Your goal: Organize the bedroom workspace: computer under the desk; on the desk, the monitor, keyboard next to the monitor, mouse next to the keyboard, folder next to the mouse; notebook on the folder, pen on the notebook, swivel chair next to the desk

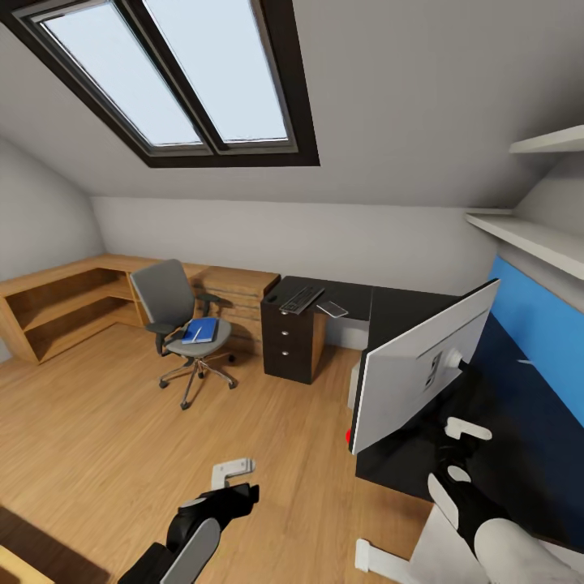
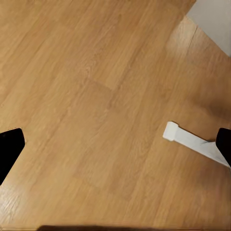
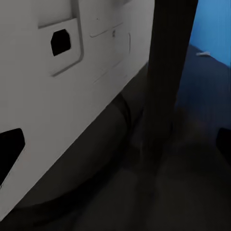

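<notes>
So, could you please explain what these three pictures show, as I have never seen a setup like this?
This is a simulated two-armed robot on wheels in an attic bedroom. The large picture comes from a camera on its head, looking down over both arms. The other two come from cameras near each gripper.

The left gripper hangs over bare wooden floor and looks open, holding nothing. The right gripper is right behind the monitor, near its dark stand; I cannot tell whether it is gripping anything.

The monitor stands on the black desk with its silver back towards us. Further along lies the keyboard. The grey swivel chair stands apart from the desk, with the blue folder on its seat.
</notes>
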`<state>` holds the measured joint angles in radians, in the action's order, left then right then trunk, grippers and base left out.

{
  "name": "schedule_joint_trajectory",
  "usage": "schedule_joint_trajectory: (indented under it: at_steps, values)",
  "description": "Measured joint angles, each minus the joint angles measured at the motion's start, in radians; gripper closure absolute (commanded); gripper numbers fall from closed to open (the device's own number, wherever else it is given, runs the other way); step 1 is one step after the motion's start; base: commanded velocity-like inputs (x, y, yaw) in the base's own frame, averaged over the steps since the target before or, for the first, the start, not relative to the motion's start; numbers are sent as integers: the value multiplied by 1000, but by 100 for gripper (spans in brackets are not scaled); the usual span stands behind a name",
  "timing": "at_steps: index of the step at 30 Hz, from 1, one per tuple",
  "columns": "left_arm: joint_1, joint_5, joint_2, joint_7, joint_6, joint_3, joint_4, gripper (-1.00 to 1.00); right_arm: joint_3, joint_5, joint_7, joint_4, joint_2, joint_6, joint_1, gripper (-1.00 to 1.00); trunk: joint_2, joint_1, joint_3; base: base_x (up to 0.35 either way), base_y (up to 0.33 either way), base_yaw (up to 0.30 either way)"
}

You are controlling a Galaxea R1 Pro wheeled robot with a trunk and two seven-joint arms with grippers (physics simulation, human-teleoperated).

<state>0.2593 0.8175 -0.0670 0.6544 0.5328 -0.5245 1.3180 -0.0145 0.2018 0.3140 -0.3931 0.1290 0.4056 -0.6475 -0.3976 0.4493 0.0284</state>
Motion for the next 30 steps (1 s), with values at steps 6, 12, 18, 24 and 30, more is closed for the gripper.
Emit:
schedule_joint_trajectory:
  at_steps: [6, 12, 18, 24, 30]
  values:
    - [0, -10, -12, 4, 2, 2, -41, -100, -1, -12, 4, 0, 1, 5, 1, -100, 0, 0, 0, 18, -64, 0]
    - [0, -9, -16, 6, 2, 0, -51, -100, -1, -23, 5, 34, 4, 4, 1, -100, 0, 0, 0, 93, -158, 0]
    - [0, -11, -18, 6, 2, 0, -52, -100, -1, -23, 5, 85, 38, 0, 0, -100, 0, 0, 0, 115, -16, 0]
    - [0, -12, -18, 7, 2, -1, -52, -100, -1, -22, 3, 106, 58, -4, 0, -100, 0, 0, 0, 122, -2, 0]
    - [0, -7, -18, 6, -5, -1, -53, -100, -1, -22, 3, 126, 61, -3, 0, -100, 0, 0, 0, 148, -59, 0]
